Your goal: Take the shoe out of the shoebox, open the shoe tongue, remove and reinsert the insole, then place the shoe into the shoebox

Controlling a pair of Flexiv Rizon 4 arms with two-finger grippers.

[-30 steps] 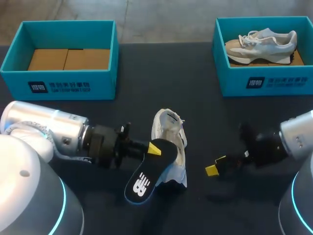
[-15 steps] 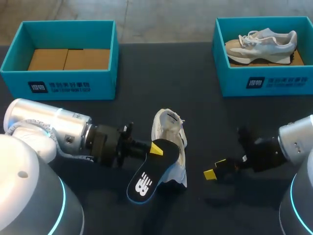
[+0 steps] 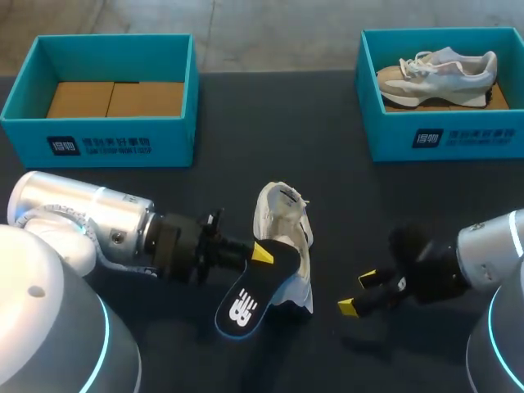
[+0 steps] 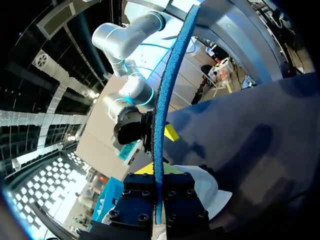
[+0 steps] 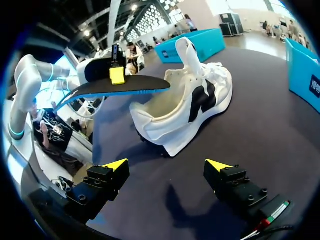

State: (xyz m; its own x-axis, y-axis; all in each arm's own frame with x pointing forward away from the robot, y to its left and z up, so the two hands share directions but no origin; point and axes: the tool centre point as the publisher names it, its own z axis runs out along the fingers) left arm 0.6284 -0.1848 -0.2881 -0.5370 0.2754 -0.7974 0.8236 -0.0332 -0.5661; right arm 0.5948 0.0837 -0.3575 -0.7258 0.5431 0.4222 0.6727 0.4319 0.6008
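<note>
A white shoe (image 3: 285, 229) lies on the dark table, toe toward the back edge. My left gripper (image 3: 262, 253) is shut on its black insole (image 3: 244, 304), which hangs over the shoe's left side, logo up. In the left wrist view, the insole (image 4: 165, 100) stands edge-on as a thin blue strip between the fingers of my left gripper (image 4: 157, 192), with the shoe (image 4: 206, 181) beneath. My right gripper (image 3: 358, 293) stands open to the right of the shoe, holding nothing. In the right wrist view, the shoe (image 5: 187, 102) and the insole (image 5: 117, 88) lie ahead of my right gripper (image 5: 167, 167).
An open teal shoebox (image 3: 24, 98) with a cardboard floor stands at the back left. A second teal box (image 3: 442, 135) at the back right holds a grey and white sneaker (image 3: 438, 72).
My left gripper has held the insole almost still. My right gripper has shifted a little toward the front and turned, still open.
</note>
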